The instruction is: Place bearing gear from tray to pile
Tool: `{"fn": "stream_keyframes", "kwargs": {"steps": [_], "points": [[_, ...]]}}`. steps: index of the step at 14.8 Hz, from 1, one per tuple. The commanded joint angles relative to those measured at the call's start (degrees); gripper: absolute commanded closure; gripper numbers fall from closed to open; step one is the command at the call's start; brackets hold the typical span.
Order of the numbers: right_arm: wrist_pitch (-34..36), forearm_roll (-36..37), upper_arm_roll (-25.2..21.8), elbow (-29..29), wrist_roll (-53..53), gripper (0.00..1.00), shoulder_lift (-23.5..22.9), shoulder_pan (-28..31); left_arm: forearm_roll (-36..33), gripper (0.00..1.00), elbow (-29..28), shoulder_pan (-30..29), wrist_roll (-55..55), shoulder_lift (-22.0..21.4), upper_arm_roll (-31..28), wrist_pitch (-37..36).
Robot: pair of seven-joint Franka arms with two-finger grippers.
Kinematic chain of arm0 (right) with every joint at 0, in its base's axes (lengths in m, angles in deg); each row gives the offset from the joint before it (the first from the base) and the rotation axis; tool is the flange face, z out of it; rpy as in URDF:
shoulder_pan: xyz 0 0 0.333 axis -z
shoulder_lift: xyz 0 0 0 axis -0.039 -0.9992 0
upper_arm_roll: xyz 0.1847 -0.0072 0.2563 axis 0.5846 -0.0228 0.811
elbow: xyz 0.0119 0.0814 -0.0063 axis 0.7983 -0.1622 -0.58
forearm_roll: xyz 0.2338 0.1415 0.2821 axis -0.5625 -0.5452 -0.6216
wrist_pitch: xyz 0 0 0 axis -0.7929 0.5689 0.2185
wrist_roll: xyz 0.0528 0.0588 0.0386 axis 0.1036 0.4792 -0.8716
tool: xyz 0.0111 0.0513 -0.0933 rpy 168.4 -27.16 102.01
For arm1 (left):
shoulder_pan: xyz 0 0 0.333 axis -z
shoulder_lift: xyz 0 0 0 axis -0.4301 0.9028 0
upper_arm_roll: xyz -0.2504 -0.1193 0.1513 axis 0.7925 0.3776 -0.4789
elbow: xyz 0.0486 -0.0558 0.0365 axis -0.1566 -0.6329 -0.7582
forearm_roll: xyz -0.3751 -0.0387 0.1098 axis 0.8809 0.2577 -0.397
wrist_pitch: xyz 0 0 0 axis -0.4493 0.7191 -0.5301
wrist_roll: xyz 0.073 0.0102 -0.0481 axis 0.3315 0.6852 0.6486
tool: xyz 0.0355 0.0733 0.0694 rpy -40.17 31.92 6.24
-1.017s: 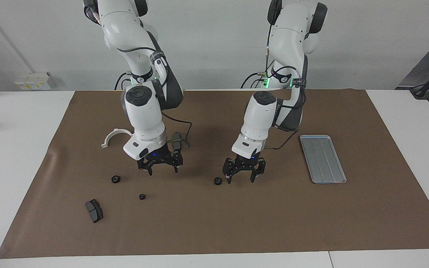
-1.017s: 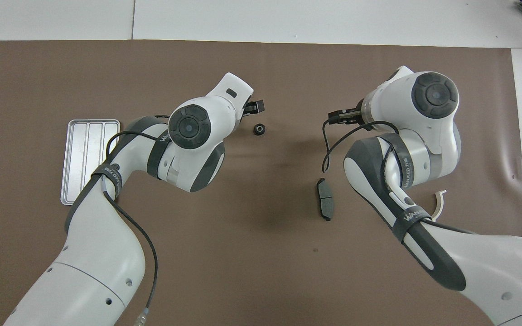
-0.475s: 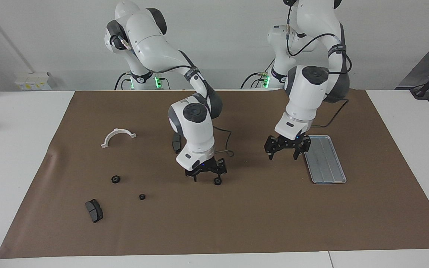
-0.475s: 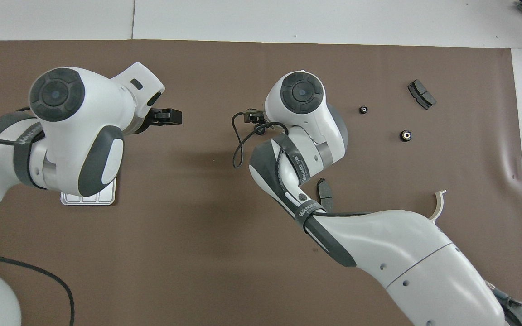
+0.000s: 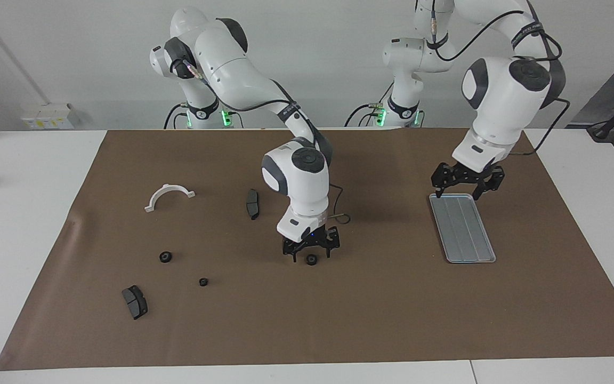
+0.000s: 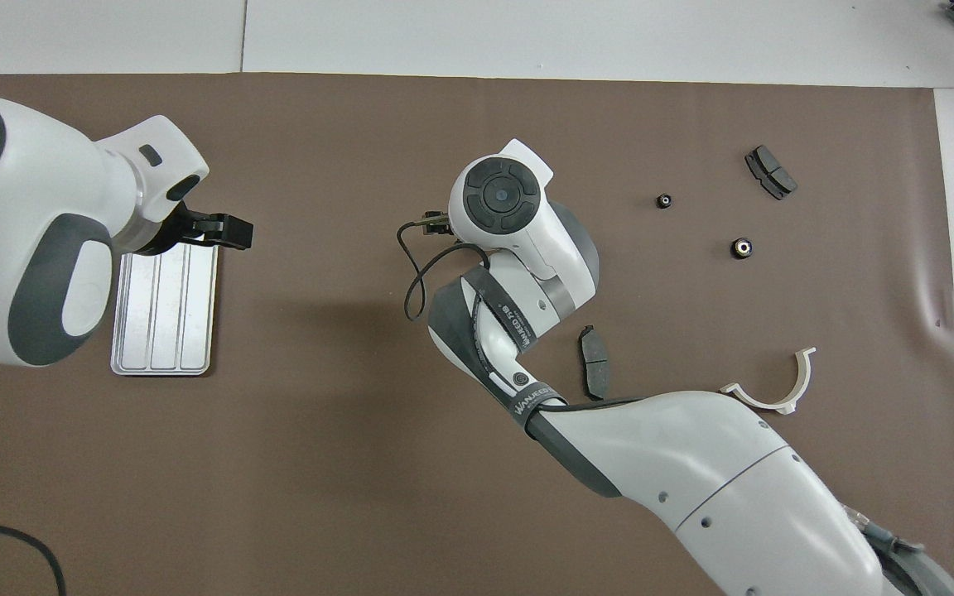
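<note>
Right gripper (image 5: 310,253) now straddles small black toothed gear (image 5: 312,260).

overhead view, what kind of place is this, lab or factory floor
Probably a robotics lab bench: two white arms over a brown mat on a white table, with a metal tray, brake pads and a white bracket laid out.

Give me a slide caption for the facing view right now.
Right claw open over a bearing gear; left claw open above the tray.

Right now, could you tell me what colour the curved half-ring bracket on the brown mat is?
White; the half-ring bracket shows best in the facing view.
</note>
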Motion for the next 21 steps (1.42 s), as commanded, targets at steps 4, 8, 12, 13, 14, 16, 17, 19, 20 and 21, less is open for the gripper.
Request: {"fn": "stream_keyframes", "kwargs": {"steps": [4,8,12,13,14,16,17,19,20,21], "points": [[-0.95,1.56,0.26,0.13,-0.11,0.40,-0.76,-0.20,1.09,0.00,7.63,-7.31,8.63,-3.33,0.07,-11.69],[-0.77,1.56,0.26,-0.66,-0.11,0.48,-0.50,-0.38,1.00,0.00,15.02,-7.67,8.46,-1.13,-0.02,-18.98],[-1.12,1.56,0.26,-1.19,-0.11,0.48,-0.50,-0.38,1.09,0.00,10.12,-7.76,8.55,-4.46,-0.11,-20.76],[-0.94,1.56,0.26,-1.45,-0.11,0.48,-0.41,-0.38,1.00,0.00,10.02,-7.67,8.28,-4.55,-0.19,-21.11],[-1.03,1.56,0.26,-1.63,-0.11,0.49,-0.41,-0.38,1.00,0.00,10.11,-7.76,8.37,-4.55,-0.19,-21.28],[-0.86,1.56,0.26,-1.98,-0.11,0.57,-0.32,-0.38,0.65,0.00,10.46,-7.76,8.19,-4.29,-0.19,-21.37],[-0.68,1.56,0.26,-1.89,-0.55,0.75,-0.32,-0.38,0.47,0.00,10.98,-7.76,8.19,-3.94,-0.19,-21.29],[-0.33,1.56,0.35,-1.80,-0.99,1.00,-0.06,-0.37,0.38,0.00,12.57,-7.76,8.28,-3.33,-0.11,-21.37],[-0.07,1.47,0.35,-1.63,-1.08,1.00,-0.06,-0.29,0.30,0.00,12.92,-7.76,8.28,-2.80,-0.11,-21.46],[0.11,1.38,0.35,-1.45,-1.08,1.00,-0.06,-0.29,0.30,0.00,13.97,-7.85,8.37,-2.53,-0.02,-22.51]]}}
